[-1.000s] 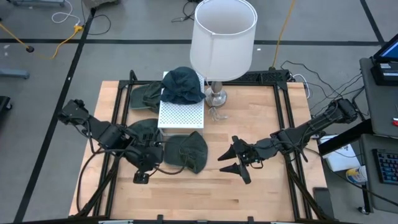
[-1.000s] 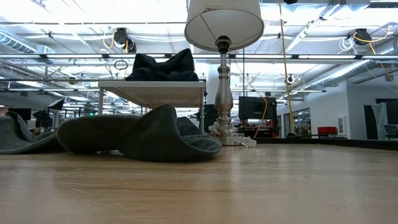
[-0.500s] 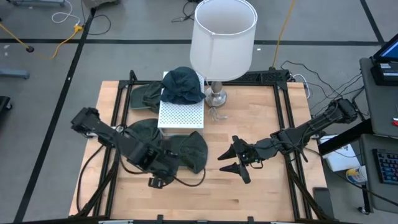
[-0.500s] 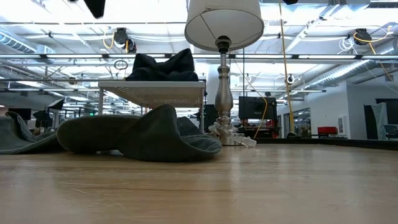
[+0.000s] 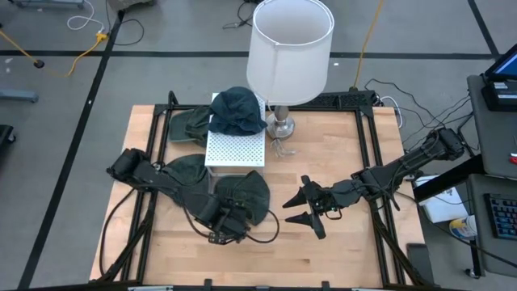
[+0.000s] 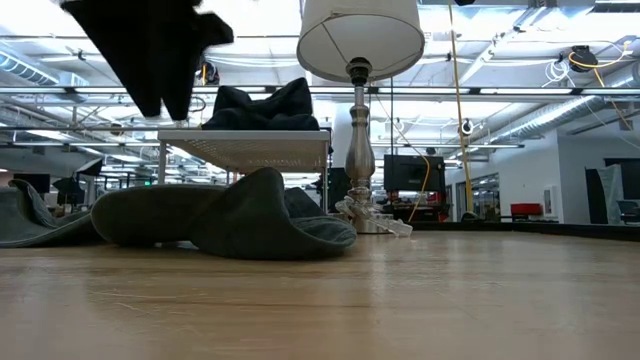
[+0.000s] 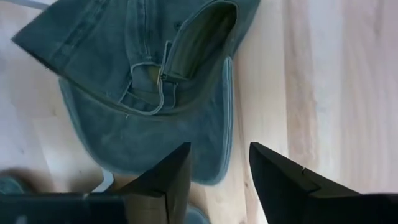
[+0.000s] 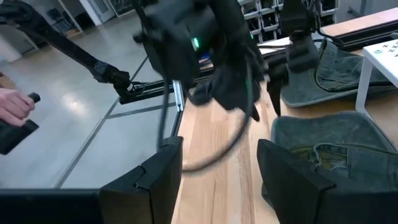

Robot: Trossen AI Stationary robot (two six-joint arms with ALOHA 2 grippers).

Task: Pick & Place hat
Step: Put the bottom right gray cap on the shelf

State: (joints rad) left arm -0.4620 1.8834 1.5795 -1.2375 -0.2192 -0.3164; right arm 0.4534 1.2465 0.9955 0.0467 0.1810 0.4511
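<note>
A grey-green cap lies flat on the wooden table, its back strap and opening showing in the left wrist view and its brim on the wood. My left gripper hangs open above the cap's near edge, clear of it; in the low view it is well above the cap. In its wrist view, my left gripper has the brim's rim below the gap between its fingers. My right gripper waits open to the cap's right, with the cap ahead of it.
Two more grey-green caps lie to the left. A dark blue cap sits on a white perforated stand. A lamp stands at the far edge. A person's hand shows beyond the table. Bare wood lies near and right.
My left arm has swung toward the table's right and near edge, carrying its gripper from the left-hand cap across to the near edge of the middle cap. In the low view it has come down into sight from above. The caps and my right arm have kept still.
</note>
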